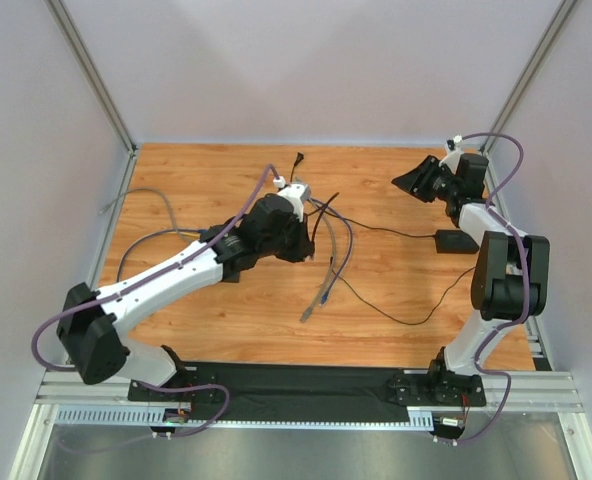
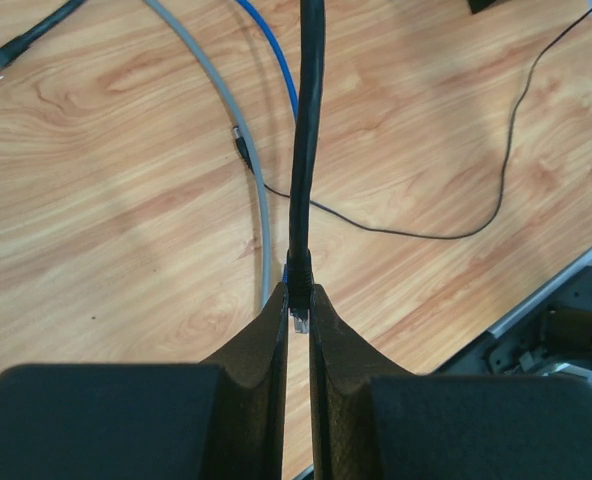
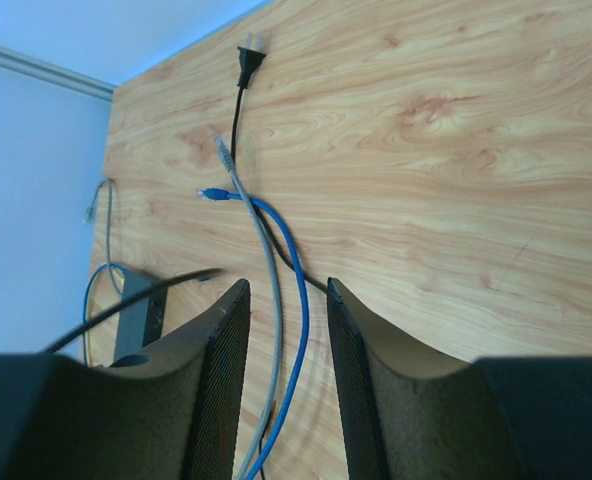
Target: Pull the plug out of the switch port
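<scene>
My left gripper (image 2: 298, 300) is shut on a clear-tipped plug (image 2: 299, 318) at the end of a thick black cable (image 2: 306, 150), held above the wooden table with the cable running away from me. No socket shows around the plug. In the top view the left gripper (image 1: 301, 238) is at the table's middle. The switch box (image 3: 139, 312) shows only in the right wrist view, as a dark flat edge partly behind my left finger; in the top view it is hidden. My right gripper (image 3: 281, 290) is open and empty, raised at the back right (image 1: 404, 181).
A blue cable (image 3: 298, 290) and a grey cable (image 3: 273, 270) lie across the table's middle. A black power plug (image 3: 248, 55) lies near the back. A small black adapter brick (image 1: 454, 241) with a thin black wire (image 1: 396, 315) sits at the right.
</scene>
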Available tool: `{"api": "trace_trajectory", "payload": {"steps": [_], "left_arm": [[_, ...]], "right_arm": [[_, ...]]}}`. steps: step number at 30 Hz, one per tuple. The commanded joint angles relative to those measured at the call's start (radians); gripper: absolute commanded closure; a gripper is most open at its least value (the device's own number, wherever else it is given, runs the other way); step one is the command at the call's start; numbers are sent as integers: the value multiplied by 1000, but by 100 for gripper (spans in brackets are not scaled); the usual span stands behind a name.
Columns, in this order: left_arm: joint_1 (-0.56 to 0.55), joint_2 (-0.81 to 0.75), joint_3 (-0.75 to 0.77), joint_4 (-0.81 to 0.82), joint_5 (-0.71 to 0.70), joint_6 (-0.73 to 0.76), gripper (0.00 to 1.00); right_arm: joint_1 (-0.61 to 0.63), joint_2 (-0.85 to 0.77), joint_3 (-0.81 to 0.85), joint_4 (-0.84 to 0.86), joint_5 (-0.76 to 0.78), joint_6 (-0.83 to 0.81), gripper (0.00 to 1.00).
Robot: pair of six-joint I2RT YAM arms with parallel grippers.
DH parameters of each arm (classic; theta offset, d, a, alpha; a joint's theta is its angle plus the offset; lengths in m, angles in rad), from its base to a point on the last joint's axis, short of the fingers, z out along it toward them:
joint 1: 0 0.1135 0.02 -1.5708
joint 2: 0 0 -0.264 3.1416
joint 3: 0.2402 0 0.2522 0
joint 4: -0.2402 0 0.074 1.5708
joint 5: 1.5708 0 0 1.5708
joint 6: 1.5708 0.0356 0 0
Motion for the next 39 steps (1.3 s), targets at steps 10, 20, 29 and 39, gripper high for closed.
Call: {"api": "trace_trajectory", "payload": {"steps": [10,20,29,39], "left_arm": [[-29,197,44,25,-20,35,100],[-41,317,36,91,22,-13,99],[-41,354,56,87,22,-17,88],[-41,300,18,96,-16,-13,43]], "right_arm": [[12,45,6,233,-127,145,61],[44,88,44,216,-144,152,61],[47,110,56,209,-146,157,61],[65,123,78,189,-150,148,61]]}}
